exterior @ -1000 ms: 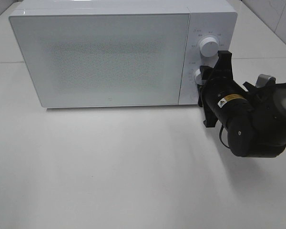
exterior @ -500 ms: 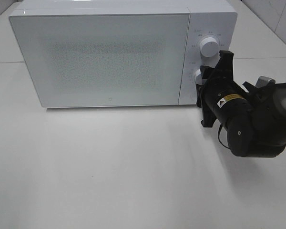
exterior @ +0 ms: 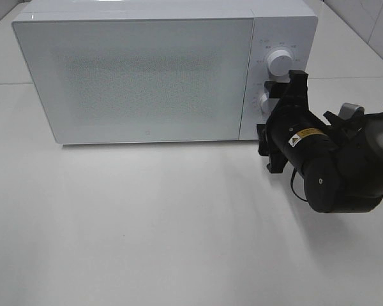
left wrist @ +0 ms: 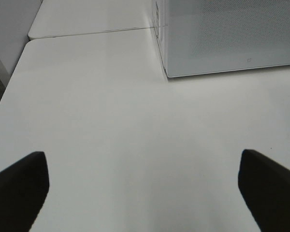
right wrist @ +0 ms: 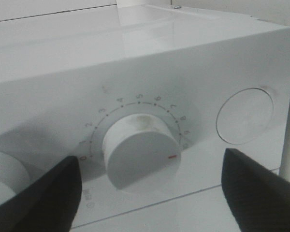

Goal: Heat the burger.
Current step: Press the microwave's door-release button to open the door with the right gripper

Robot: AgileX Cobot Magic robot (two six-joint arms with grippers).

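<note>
Straddling the lower dial [right wrist: 135,145] of the microwave [exterior: 147,76] without contact, the right gripper [right wrist: 150,162] stood wide open, empty; numerals 2 to 8 ringed the dial. The left gripper [left wrist: 145,179] gaped empty too; no view showed the burger.

You get bright, even overhead light; the white surface [exterior: 147,223] nearly washes out. A soft shadow runs along the foot of the microwave [exterior: 140,70]. In both wrist views the dark jaws blur at the lower corners; glare whitens the microwave top.
</note>
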